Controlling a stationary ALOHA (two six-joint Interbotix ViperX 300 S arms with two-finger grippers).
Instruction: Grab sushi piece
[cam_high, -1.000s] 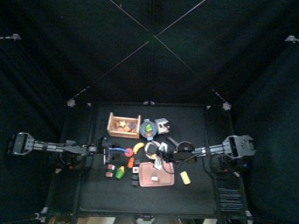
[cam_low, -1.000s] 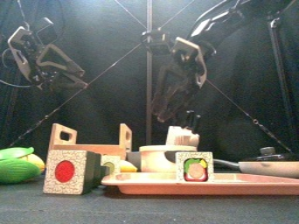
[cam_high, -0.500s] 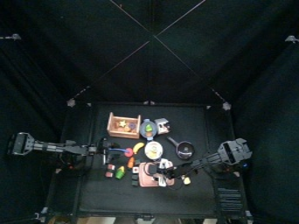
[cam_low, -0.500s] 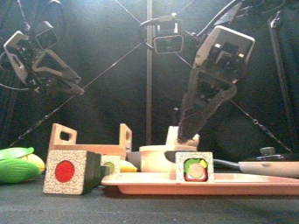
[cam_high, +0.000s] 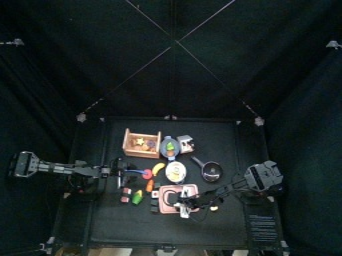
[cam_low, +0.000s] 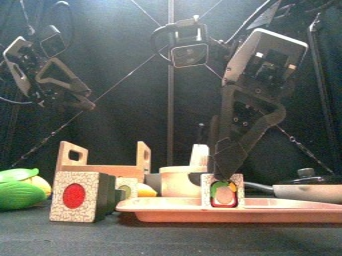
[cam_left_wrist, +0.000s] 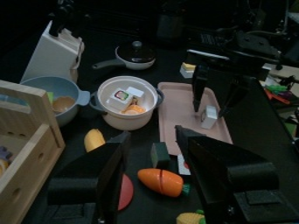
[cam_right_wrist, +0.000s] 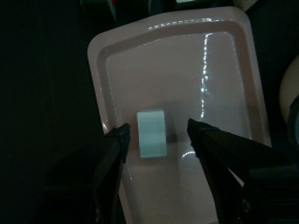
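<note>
Right gripper (cam_right_wrist: 163, 140) poised open over the sushi piece (cam_right_wrist: 149, 134) on the pink tray (cam_right_wrist: 222, 79).

We see the jaws straddling the piece, seemingly not yet touching; it stands near the tray's middle, at six o'clock of the table. Closing off-centre could topple or skid it. The left gripper (cam_left_wrist: 149, 162) rests open at nine o'clock. We read no labels.

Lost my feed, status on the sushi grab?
Right gripper open, straddling the sushi piece on the pink tray. Left gripper open, idle. Nothing in the way.
</note>
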